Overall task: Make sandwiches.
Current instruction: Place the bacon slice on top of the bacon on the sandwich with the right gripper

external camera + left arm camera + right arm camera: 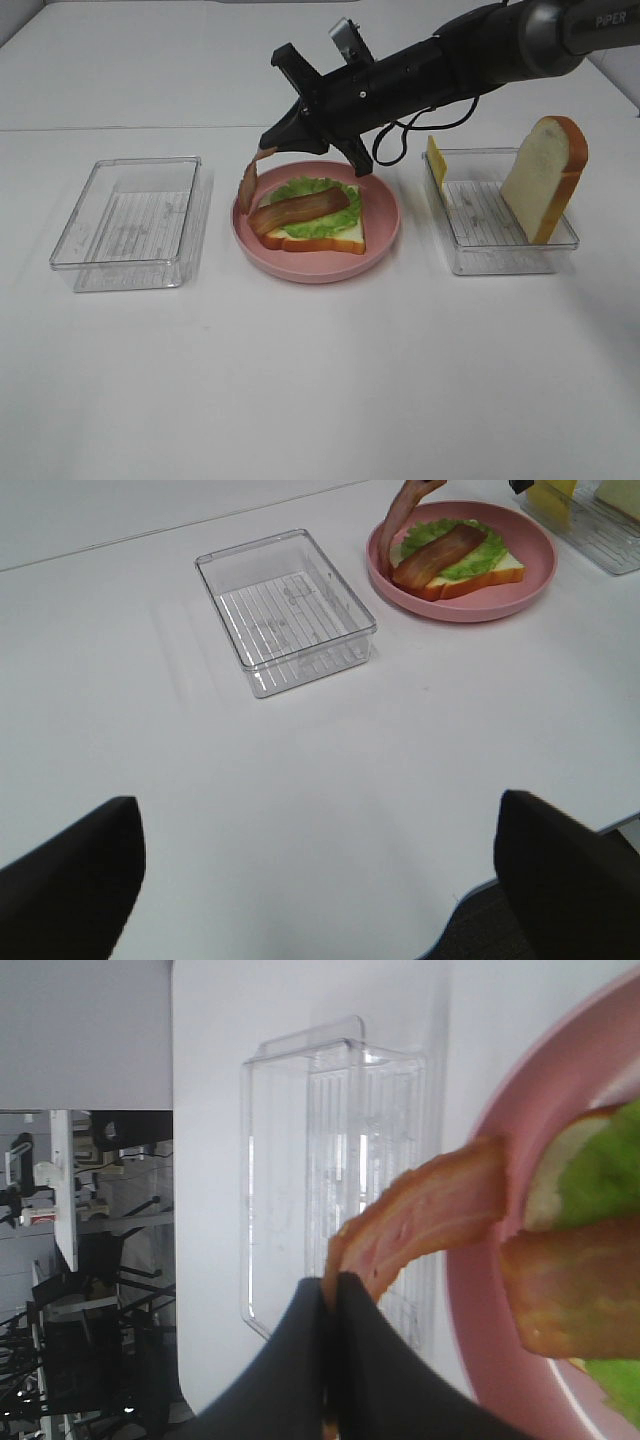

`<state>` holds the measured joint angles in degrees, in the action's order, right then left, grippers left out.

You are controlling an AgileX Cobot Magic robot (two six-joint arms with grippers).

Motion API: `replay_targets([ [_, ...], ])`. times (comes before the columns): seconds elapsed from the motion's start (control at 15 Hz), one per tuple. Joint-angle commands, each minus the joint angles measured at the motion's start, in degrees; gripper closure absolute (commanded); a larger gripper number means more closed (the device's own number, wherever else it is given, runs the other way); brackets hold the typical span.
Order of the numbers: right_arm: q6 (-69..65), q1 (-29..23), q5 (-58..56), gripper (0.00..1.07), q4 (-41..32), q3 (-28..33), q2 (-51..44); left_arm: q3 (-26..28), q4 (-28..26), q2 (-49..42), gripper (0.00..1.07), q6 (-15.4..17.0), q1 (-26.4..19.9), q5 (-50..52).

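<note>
On the pink plate [380,240] lies a bread slice [340,238] with green lettuce [318,222] and one bacon strip [298,209] on top. My right gripper [268,143] reaches across from the right and is shut on a second bacon strip [247,180], which hangs over the plate's left rim; it also shows in the right wrist view [420,1218]. A second bread slice [545,175] stands upright in the right clear tray [470,255], with yellow cheese [436,160] at that tray's far left. My left gripper's fingers [70,880] show at the frame edge, far apart, holding nothing.
An empty clear tray [130,220] sits left of the plate. White table all around, with its front edge near the left gripper.
</note>
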<state>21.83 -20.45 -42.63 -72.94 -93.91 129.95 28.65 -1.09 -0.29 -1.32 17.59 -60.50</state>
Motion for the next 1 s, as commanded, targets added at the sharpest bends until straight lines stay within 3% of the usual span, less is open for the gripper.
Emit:
replay_targets([
  [0.07, -4.6, 0.6, 0.5, 1.07, 8.3, -0.2, -1.4, -0.1, -0.6, -1.3, 0.17, 0.0, 0.2, 0.6],
  [0.13, -9.2, 0.6, 0.5, 1.07, 17.8, -0.2, -3.3, -0.1, -0.6, -1.3, 0.17, 0.0, 0.2, 0.6],
  [0.27, -14.6, 0.6, 0.4, 1.07, 27.8, -0.2, -4.6, -0.1, -0.6, -1.3, 0.17, 0.0, 0.2, 0.6],
  [0.53, -20.6, 0.6, -1.9, 1.07, 36.9, -0.2, -5.6, -0.1, -0.6, -1.3, 0.17, 0.0, 0.2, 0.6],
  [0.67, -21.1, 0.5, -2.4, 0.89, 37.2, -0.2, -5.5, -0.1, -0.6, -1.3, 0.17, 0.0, 0.2, 0.6],
  [0.87, -20.9, 0.5, -2.6, 0.45, 38.2, -0.4, -5.8, -0.1, -0.6, -1.3, 0.17, 0.0, 0.2, 0.6],
  [1.0, -20.5, 0.5, -3.0, 0.36, 40.1, -0.6, -7.2, -0.1, -0.6, -1.3, 0.17, 0.0, 0.2, 0.6],
])
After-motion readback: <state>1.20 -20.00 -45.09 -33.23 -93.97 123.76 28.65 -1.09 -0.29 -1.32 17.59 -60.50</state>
